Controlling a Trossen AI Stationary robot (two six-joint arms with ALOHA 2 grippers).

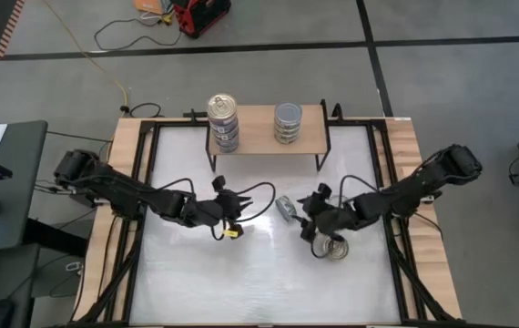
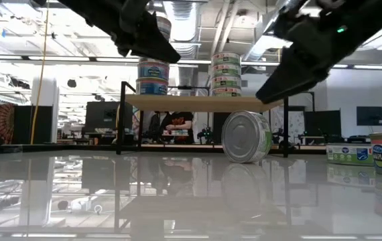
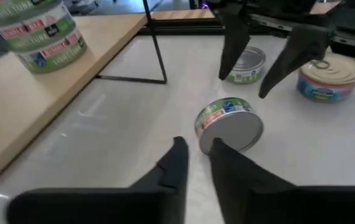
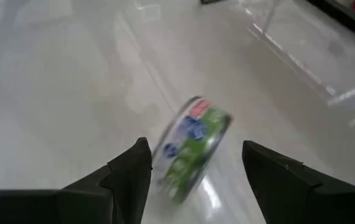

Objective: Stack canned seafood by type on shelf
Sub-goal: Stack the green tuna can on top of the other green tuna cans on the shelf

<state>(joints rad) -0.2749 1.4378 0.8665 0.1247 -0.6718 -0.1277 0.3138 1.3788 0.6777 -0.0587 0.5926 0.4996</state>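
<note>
Both dark arms reach low over the white table, in front of the light-wood shelf (image 1: 269,137). Left gripper (image 3: 196,155) has its fingers nearly together, holding nothing. Between the grippers, a green-labelled silver tin (image 1: 285,208) lies on its side. Right gripper (image 4: 193,162) hovers spread wide, the tin just ahead of it.

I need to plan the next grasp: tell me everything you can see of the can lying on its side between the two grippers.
The tipped can is a short round tin with a green, blue and red paper label around its wall and a plain silver metal end. It stands on its curved edge on the white tabletop, not flat, in front of the shelf. Only the table touches it. The right gripper hangs open just above, fingers on either side. The left gripper points at it from nearby, fingers slightly parted, holding nothing.
</note>
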